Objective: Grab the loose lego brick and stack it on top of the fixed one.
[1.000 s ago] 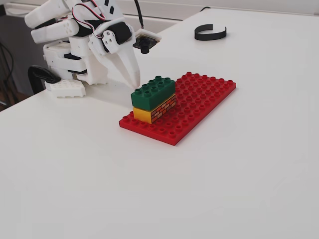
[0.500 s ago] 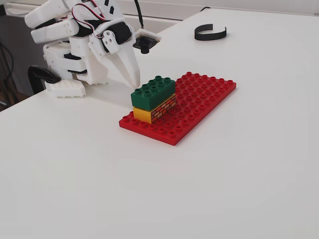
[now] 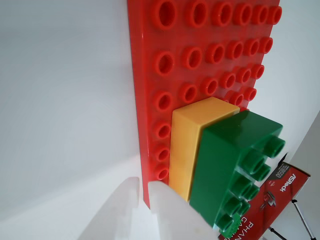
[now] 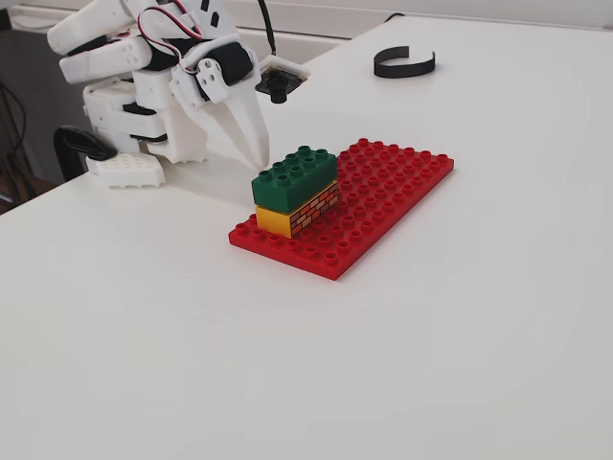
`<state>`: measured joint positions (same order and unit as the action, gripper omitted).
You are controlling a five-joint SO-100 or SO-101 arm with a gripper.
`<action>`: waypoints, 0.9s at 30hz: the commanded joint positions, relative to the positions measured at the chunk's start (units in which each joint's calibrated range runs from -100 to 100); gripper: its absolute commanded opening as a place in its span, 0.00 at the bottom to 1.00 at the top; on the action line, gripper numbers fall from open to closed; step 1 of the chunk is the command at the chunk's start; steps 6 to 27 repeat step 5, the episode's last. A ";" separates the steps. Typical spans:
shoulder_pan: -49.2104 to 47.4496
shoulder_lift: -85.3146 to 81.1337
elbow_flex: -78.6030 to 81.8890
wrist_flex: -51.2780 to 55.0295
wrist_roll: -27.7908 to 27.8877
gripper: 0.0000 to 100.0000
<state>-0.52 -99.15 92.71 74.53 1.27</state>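
Note:
The dark green loose brick (image 4: 295,174) sits squarely on top of the yellow fixed brick (image 4: 297,212), which has a brick-wall pattern on its side. Both stand on the near left part of the red studded baseplate (image 4: 383,196). In the wrist view the green brick (image 3: 227,170) lies against the yellow brick (image 3: 187,145) on the baseplate (image 3: 200,55). My white gripper (image 4: 261,159) hangs just left of and behind the stack, apart from it. Its fingers are together and hold nothing. In the wrist view the gripper (image 3: 144,186) shows at the bottom edge.
A black C-shaped band (image 4: 404,63) lies on the white table at the back. The arm's white base (image 4: 124,169) stands at the table's left edge. A red printed box (image 3: 277,197) and tripod legs (image 3: 305,220) show beyond the table in the wrist view.

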 commanded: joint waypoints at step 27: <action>0.15 -0.43 0.14 0.41 0.29 0.01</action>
